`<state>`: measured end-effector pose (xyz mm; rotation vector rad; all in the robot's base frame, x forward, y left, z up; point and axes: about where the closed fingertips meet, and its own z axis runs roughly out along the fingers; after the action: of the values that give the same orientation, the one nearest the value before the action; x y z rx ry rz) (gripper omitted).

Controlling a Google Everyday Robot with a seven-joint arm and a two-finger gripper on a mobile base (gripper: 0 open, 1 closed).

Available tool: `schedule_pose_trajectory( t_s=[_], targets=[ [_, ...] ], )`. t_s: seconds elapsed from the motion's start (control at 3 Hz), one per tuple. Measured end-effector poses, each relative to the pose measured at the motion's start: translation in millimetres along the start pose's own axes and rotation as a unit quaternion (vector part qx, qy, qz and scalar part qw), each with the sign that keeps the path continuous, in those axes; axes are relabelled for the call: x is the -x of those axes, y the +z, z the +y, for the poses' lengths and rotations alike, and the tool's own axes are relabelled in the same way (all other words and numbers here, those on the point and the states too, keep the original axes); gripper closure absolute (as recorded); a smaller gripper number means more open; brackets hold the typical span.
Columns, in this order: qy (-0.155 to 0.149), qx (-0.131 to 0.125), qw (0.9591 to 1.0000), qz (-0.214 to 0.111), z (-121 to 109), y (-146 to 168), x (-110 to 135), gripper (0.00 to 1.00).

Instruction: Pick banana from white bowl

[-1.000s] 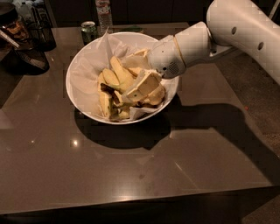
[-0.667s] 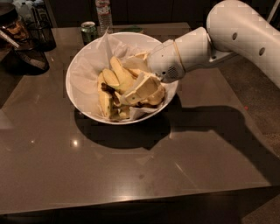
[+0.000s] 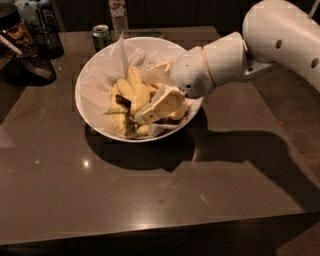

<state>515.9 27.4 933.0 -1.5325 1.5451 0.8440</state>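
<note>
The white bowl (image 3: 95,75), wide and lined with crumpled white paper, stands at the back middle of the dark table. It holds several bananas. One long dull yellow banana (image 3: 121,124) with a greenish stem end lies along the lower left of the pile. Plumper yellow bananas (image 3: 135,90) lie above it. My gripper (image 3: 150,112) reaches into the bowl from the right, down among the bananas and right beside the long one. The white arm (image 3: 220,62) hides the bowl's right rim and the bananas under it.
A green drink can (image 3: 101,35) and a clear water bottle (image 3: 118,15) stand just behind the bowl. A jar and dark containers fill the back left corner. The table's front edge (image 3: 150,230) runs across the bottom and its right edge lies under the arm.
The gripper stays down among the bananas in the bowl. The arm has shifted only slightly, and the bananas at the lower left of the pile have moved.
</note>
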Motion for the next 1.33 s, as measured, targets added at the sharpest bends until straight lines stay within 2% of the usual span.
schedule_pose_trajectory(
  t_s=[0.33,0.67,1.0,1.33],
  targets=[
    [0.009,-0.025,0.9996,0.007,-2.5,-0.7,7.6,0.24],
    [0.015,-0.035,0.9992,0.01,-7.0,1.8,11.3,0.24],
    [0.015,-0.041,0.9982,0.04,-19.8,-11.5,10.0,0.25],
    [0.031,-0.038,0.9925,0.112,-53.9,-34.5,-5.8,0.26]
  ],
)
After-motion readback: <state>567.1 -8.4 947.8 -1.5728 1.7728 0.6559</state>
